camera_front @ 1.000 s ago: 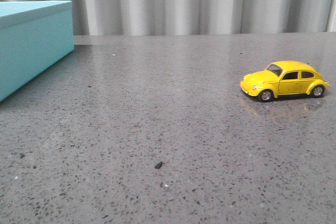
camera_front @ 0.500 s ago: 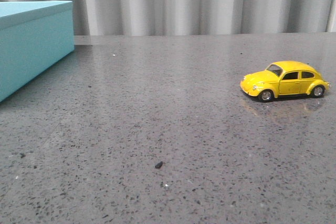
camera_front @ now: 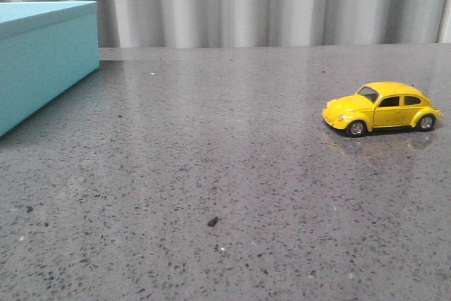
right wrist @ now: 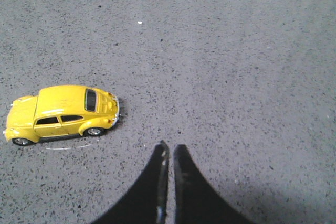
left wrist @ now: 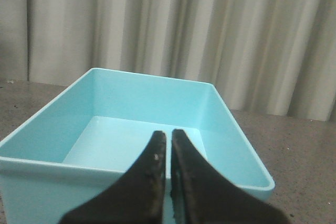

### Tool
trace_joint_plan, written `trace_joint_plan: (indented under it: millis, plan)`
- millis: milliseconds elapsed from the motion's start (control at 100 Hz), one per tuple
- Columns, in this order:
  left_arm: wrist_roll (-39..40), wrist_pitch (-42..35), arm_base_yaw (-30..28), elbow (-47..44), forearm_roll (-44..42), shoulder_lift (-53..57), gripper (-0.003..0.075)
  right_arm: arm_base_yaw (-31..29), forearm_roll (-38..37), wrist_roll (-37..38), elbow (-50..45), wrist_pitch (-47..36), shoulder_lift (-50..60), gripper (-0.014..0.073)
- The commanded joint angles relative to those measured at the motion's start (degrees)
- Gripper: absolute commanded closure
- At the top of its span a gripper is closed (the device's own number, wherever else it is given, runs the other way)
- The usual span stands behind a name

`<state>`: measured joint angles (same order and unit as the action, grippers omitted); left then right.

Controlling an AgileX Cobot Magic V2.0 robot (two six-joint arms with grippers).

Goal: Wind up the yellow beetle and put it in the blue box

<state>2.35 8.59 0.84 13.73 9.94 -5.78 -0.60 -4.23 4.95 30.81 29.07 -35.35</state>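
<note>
Left gripper (left wrist: 169,145): seen only in the left wrist view; the two dark fingers (left wrist: 152,174) are brought almost together, with only a thin slit between the tips. Nothing is held and nothing is touched.
Left gripper position: it is held above the near wall of the blue box (left wrist: 236,145), pointing over the open inside.
Right gripper (right wrist: 169,153): seen only in the right wrist view; its dark fingers (right wrist: 190,187) are likewise nearly closed, a narrow gap being left between the tips. Nothing is gripped.
Right gripper position: it is held over bare table beside the yellow beetle (right wrist: 62,114), apart from it and nearer its rear end.
Yellow beetle (camera_front: 381,108): it is stood on all four wheels on the table (camera_front: 211,160), well apart from the box, far across the table on the right side, its nose turned toward the box.
Blue box (camera_front: 42,54): it is set at the far left of the table; its inside is seen open from the wrist view.
Surface: a grey speckled tabletop, slightly glossy, with a faint reflection shown under the car; a small dark crumb (camera_front: 212,222) is lying between box and car, toward the near edge.
Room: a pale pleated curtain (camera_front: 282,1) is hung behind the table.
</note>
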Motion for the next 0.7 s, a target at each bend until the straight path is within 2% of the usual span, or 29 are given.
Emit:
trace_joint_plan:
  millis: [0, 240, 540, 690]
  plan:
    - [0.4, -3.8, -0.1, 2.2, 0.5, -1.2, 0.0741, 1.2, 0.0, -2.7, 4.3, -4.2, -2.5, 0.0635]
    - [0.4, -3.8, -0.1, 2.2, 0.5, -1.2, 0.0741, 5.3, 0.0, -3.7, 16.7, 4.0, -16.0, 0.0635]
    - [0.4, -3.8, -0.1, 2.2, 0.5, -1.2, 0.0741, 12.5, 3.0, -3.7, 34.6, 18.7, -35.2, 0.0635]
    - [0.4, -3.8, -0.1, 2.2, 0.5, -1.2, 0.0741, 14.4, 3.1, -3.7, 40.3, 24.7, -41.8, 0.0635]
